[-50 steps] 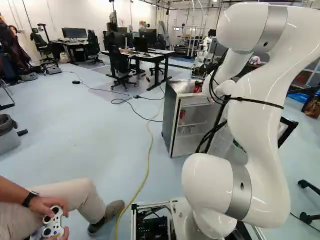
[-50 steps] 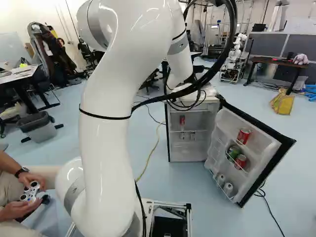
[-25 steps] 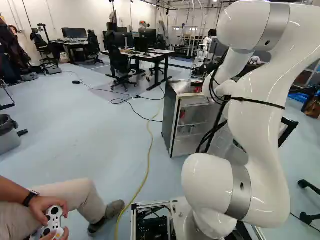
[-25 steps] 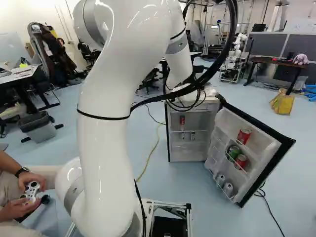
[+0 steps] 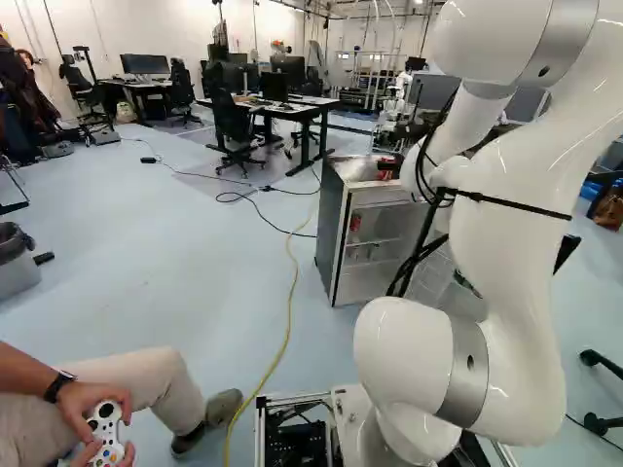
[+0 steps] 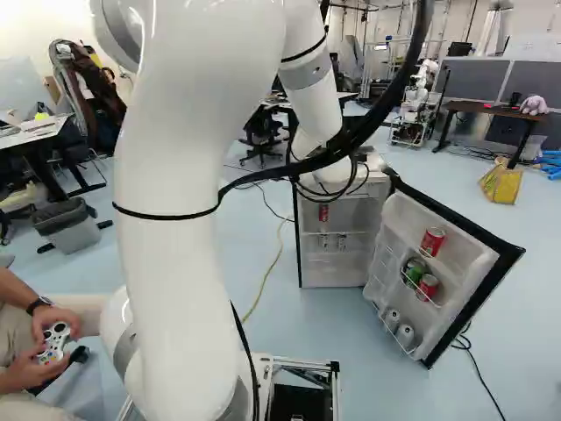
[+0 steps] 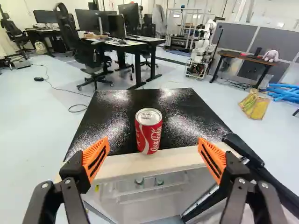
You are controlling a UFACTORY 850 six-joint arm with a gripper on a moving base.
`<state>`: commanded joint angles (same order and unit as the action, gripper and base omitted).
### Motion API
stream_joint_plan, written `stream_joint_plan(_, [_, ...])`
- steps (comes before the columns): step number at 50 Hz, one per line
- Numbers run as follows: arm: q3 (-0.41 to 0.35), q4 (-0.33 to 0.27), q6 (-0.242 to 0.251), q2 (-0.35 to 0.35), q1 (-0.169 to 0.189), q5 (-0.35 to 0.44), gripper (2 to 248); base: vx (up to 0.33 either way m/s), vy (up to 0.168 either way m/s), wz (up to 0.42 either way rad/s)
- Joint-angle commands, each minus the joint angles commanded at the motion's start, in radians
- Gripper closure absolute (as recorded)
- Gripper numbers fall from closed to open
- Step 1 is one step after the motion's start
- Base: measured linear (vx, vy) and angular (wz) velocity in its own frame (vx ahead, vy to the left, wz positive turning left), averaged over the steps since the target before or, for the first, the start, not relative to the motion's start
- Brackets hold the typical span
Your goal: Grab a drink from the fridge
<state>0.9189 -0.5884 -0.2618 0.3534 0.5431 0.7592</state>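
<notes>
The claw (image 7: 154, 145) was spread wide, its orange pads (image 7: 96, 159) apart, neither one touching anything. Lined up between them in the wrist view, a red drink can (image 7: 149, 132) stood upright on the black top of the fridge (image 7: 107, 123), close to its pale front edge. The white arm (image 5: 511, 263) reached out over the fridge front.

Below, the fridge was open, with another red can (image 6: 323, 213) on an upper shelf and small cans (image 6: 324, 242) lower down. The door (image 6: 394, 232) hung wide open at the right of the right base view; its racks held a red can (image 6: 432, 241) at the top, a green can (image 6: 414, 271) beside a red one in the middle, and two grey cans (image 6: 405, 335) at the bottom.

Farther out, a yellow cable (image 5: 289, 321) ran over the floor, and beyond the fridge stood dark desks (image 7: 140, 42) with monitors and another robot (image 7: 201, 51).
</notes>
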Motion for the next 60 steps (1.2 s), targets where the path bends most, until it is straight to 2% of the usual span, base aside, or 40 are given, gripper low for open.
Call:
stream_joint_plan(11, [-0.024, 0.014, 0.0, -0.042, 0.033, -0.057, 3, 0.0, 0.0, 0.0])
stream_joint_plan(32, [-0.036, 0.073, 0.0, -0.096, 0.1, -0.223, 3, 0.0, 0.0, 0.0])
stream_joint_plan(60, [0.025, 0.133, 0.0, -0.103, 0.172, -0.418, 3, 0.0, 0.0, 0.0])
